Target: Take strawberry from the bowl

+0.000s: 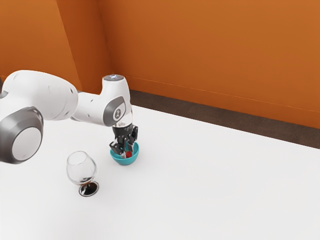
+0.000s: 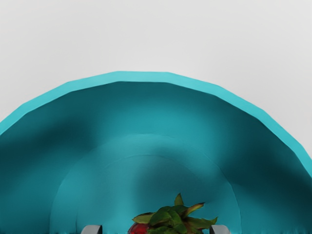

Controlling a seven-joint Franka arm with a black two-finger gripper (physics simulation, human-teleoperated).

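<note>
My gripper reaches down into the teal bowl, its fingers apart on either side of the red strawberry. In the wrist view, the two grey fingertips of the gripper stand wide apart at the lower edge. Between them lies the strawberry, green leaves up, with a gap on its red side; much of the fruit is hidden. The bowl curves around it.
A clear stemmed glass with a dark base stands on the white table, a short way from the bowl toward the exterior view's lower left. An orange wall rises behind the table.
</note>
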